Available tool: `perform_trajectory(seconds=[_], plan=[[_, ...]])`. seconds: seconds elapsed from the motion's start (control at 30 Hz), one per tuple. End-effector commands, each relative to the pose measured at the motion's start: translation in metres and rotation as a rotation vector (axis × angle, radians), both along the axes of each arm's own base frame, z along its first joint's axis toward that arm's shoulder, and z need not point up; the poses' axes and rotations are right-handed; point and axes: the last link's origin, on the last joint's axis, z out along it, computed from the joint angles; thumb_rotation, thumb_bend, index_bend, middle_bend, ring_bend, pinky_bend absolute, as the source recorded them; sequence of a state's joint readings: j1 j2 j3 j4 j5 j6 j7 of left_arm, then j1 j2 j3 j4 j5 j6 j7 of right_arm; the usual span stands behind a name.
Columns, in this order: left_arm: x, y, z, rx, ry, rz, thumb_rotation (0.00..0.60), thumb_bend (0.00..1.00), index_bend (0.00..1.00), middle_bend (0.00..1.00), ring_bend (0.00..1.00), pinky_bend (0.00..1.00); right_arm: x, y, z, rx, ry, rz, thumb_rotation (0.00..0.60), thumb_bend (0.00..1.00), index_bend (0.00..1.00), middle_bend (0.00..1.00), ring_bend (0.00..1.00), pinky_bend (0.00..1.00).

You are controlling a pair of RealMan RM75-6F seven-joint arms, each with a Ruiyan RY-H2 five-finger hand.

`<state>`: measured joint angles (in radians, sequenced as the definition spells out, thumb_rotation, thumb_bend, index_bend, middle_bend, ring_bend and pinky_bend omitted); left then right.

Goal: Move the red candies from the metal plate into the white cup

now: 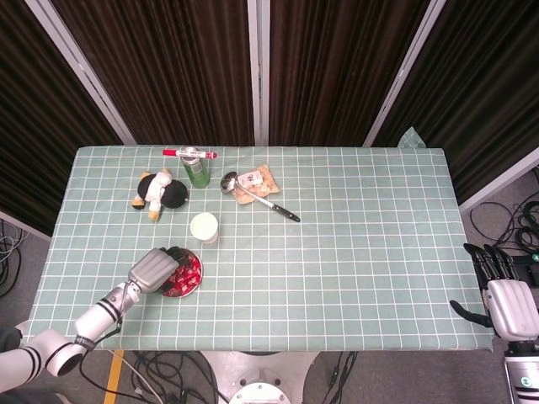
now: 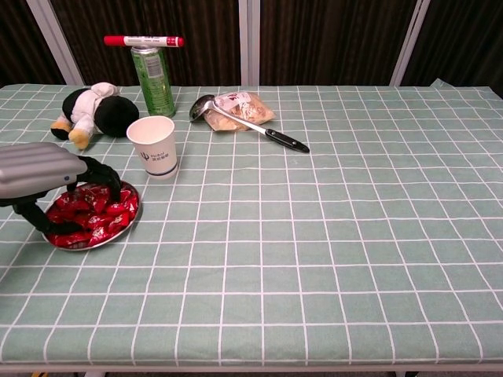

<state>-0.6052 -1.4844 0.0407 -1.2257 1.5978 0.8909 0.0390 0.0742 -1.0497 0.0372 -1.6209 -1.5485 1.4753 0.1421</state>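
Left hand (image 2: 47,177) over metal plate (image 2: 126,224), fingers spread into red candies (image 2: 98,210) — nothing gripped yet. Wrappers light, slippery — pinch by twisted ends.

- A robot test lab, not a home.
- Dark ribbed curtains (image 1: 168,67) with metal posts (image 1: 80,63) wall in the worktop (image 1: 362,252) beyond the left hand (image 1: 153,269).
- Loose cables (image 1: 505,223) lie on grey floor behind the right hand (image 1: 505,299).
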Motion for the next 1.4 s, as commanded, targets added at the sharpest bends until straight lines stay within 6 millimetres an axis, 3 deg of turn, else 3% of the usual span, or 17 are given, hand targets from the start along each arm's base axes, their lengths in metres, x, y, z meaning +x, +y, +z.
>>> perform_trajectory(seconds=[0.03, 0.33, 0.63, 1.07, 1.4], plan=[[0.000, 0.001, -0.002, 0.000, 0.003, 0.009, 0.600, 0.28, 0.38, 0.33, 0.26, 0.48, 0.000, 0.000, 0.001, -0.001, 0.001, -0.002, 0.600, 0.08, 0.00, 0.11, 0.00, 0.00], [0.000, 0.004, -0.006, 0.016, -0.024, 0.035, 0.600, 0.33, 0.49, 0.47, 0.42, 0.68, -0.001, 0.000, 0.001, 0.006, -0.003, -0.006, 0.600, 0.08, 0.00, 0.11, 0.00, 0.00], [0.001, 0.006, -0.008, 0.032, -0.073, 0.038, 0.600, 0.46, 0.59, 0.65, 0.61, 0.88, -0.001, 0.001, 0.002, 0.006, -0.008, -0.007, 0.600, 0.08, 0.00, 0.11, 0.00, 0.00], [0.010, 0.011, 0.001, 0.052, -0.175, 0.047, 0.600, 0.56, 0.66, 0.75, 0.72, 0.96, -0.001, 0.002, 0.003, 0.003, -0.011, -0.002, 0.600, 0.07, 0.00, 0.11, 0.00, 0.00], [0.045, 0.035, 0.035, 0.116, -0.294, 0.021, 0.600, 0.57, 0.66, 0.76, 0.73, 0.97, -0.002, 0.002, 0.004, 0.003, -0.015, 0.001, 0.600, 0.07, 0.00, 0.11, 0.00, 0.00]])
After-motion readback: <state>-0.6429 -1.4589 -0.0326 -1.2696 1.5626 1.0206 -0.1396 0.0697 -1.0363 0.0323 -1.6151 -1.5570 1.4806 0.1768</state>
